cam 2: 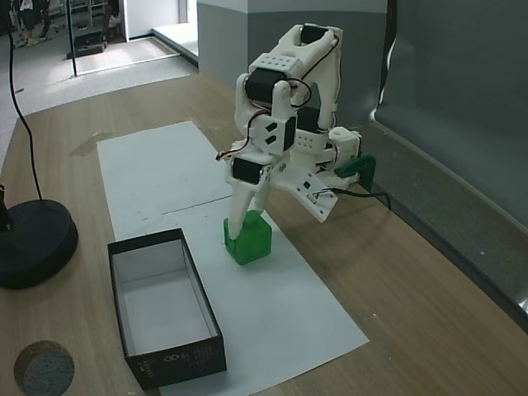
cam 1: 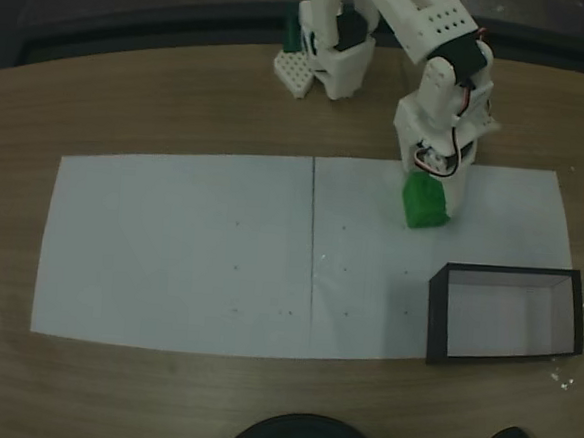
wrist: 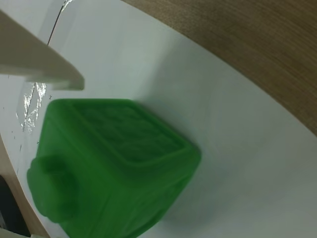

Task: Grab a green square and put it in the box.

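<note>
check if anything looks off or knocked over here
Nothing stands out. The green square sits flat on the white paper, with the gripper down at it. The box stands upright and empty beside it, squarely on the paper's edge.

A wood-grain worktop (cam 1: 180,101) carries two white paper sheets (cam 1: 179,251) laid edge to edge. In a fixed view, the green square (cam 1: 424,203) sits on the right sheet, and the box (cam 1: 506,314) rests at that sheet's near right corner. The white robot base (cam 1: 328,56) stands at the far edge. A round black stand base (cam 2: 33,243) sits on bare wood.
</note>
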`<state>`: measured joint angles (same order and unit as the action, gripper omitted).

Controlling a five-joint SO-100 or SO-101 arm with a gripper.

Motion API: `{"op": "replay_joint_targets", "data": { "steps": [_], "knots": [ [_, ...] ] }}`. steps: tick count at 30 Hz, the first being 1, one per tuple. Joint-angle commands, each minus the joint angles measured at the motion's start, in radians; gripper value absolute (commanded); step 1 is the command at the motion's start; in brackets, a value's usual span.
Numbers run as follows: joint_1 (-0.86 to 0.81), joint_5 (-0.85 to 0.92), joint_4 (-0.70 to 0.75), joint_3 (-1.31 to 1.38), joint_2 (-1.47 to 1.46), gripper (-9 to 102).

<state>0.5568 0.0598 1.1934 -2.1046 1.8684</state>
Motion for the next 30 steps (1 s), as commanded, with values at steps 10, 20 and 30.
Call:
{"op": "replay_joint_targets", "data": {
  "steps": [10,20,30],
  "knots": [
    [-0.002,-0.006,0.006,0.012,0.008,7],
    [-0.012,0.046,0.123,0.229,0.031,4],
    [-0.017,0.135,0.318,0.779,0.014,4]
  ]
}}
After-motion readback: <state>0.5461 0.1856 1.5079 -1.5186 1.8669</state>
